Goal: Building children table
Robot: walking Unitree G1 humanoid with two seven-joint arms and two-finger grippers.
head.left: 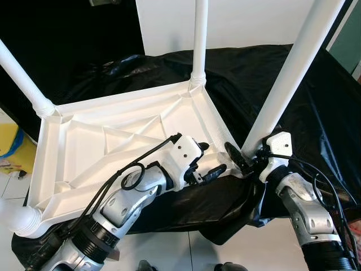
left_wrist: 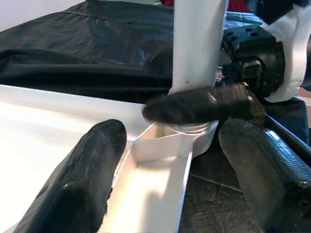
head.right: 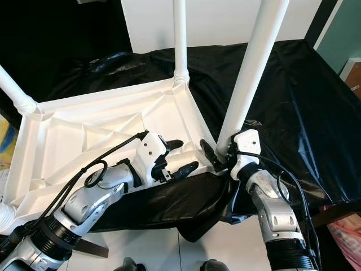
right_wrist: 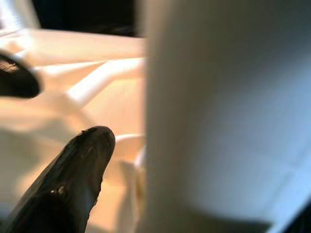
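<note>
A white children's table [head.left: 113, 141] lies upside down on a black sheet, with its legs pointing up. My right gripper [head.left: 243, 157] is at the base of the front right leg [head.left: 293, 68], open around it where it meets the corner socket [left_wrist: 192, 131]. One of its fingers [left_wrist: 204, 104] crosses the front of the leg, and the leg [right_wrist: 218, 107] looms close beside a finger [right_wrist: 77, 179]. My left gripper [head.left: 211, 159] is open, straddling the table's front rim [left_wrist: 160, 165] just left of that corner. Its fingers [left_wrist: 82, 179] hold nothing.
Two more legs stand at the back left [head.left: 22, 79] and back right [head.left: 199, 39], and a short white stub [head.left: 17, 217] is at the front left corner. The black sheet [head.left: 321, 107] hangs over the front edge. A yellow object [head.left: 12, 148] sits on the left.
</note>
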